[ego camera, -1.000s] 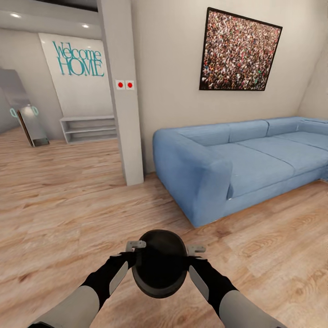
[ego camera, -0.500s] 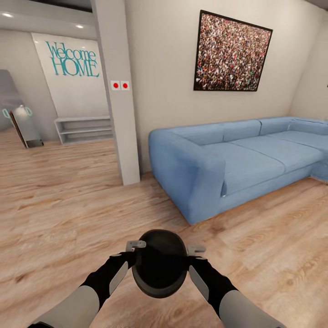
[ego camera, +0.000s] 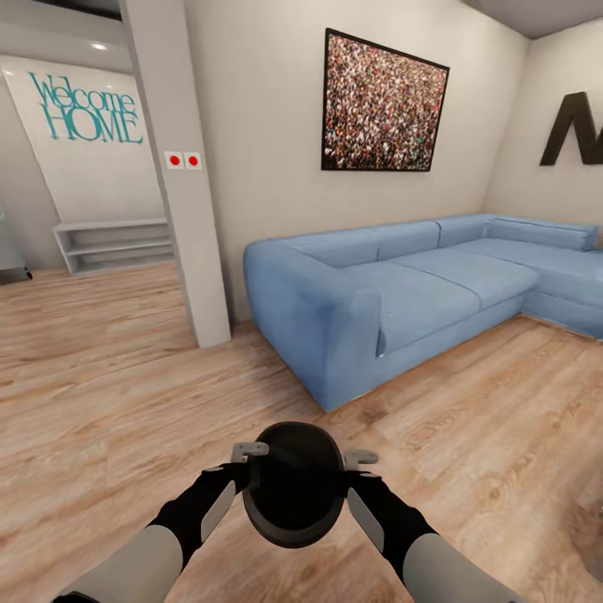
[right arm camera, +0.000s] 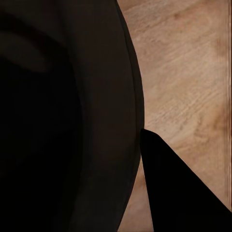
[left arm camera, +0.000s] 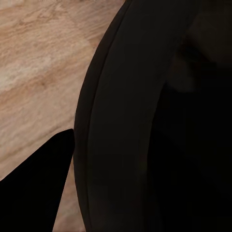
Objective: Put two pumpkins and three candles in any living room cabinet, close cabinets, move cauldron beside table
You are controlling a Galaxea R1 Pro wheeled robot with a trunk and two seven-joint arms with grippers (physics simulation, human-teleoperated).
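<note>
item: cauldron, pinched at its sides between your left gripper and right gripper, carried over plank floor; table placement outstanding; pumpkins, candles unverified.

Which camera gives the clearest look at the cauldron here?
The head view: the whole cauldron shows from above, mouth open, held between the left gripper and right gripper over the floor. Both wrist views show just a close dark curve of its rim and wall.
</note>
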